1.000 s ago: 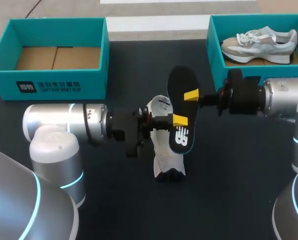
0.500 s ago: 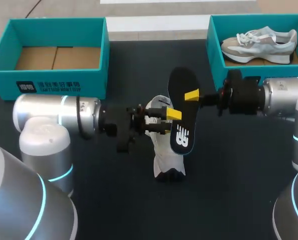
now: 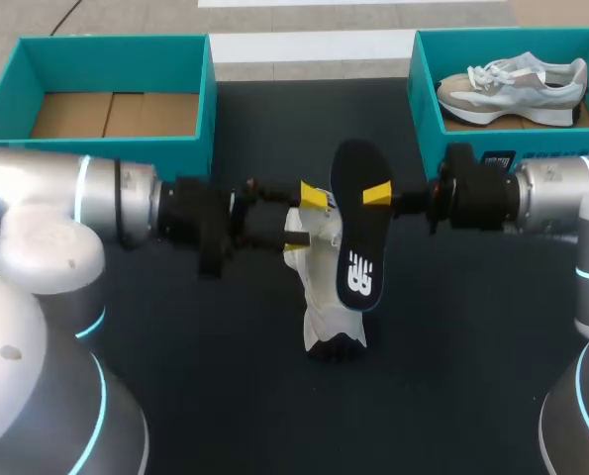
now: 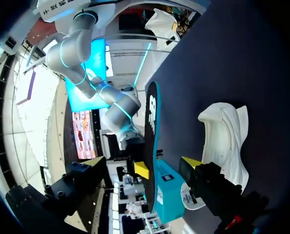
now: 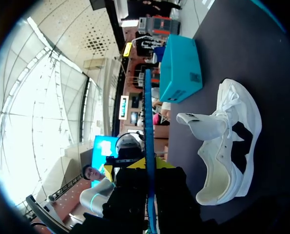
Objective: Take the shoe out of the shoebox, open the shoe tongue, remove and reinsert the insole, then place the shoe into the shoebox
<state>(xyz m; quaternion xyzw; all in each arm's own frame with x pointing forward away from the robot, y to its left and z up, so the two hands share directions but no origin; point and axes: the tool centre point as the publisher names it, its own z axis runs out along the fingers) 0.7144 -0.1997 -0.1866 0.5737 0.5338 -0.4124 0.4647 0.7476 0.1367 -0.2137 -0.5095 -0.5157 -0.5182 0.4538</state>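
Resting in right shoebox [image 3: 414, 91], 1 shoe [image 3: 512, 87]

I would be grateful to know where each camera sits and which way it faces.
Head: above and behind, looking down on the table; left arm and right arm show.
Left wrist: past the open left tool toward insole and shoe.
Right wrist: along the right tool clamping the insole, shoe beside.
All three share insole and shoe.

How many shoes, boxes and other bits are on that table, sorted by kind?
Shoes: 2, the white shoe on the table and the grey shoe in the right box.
Boxes: 2, the right box and the left box, both teal.
Insoles: 1, the black insole.
Total: 5.
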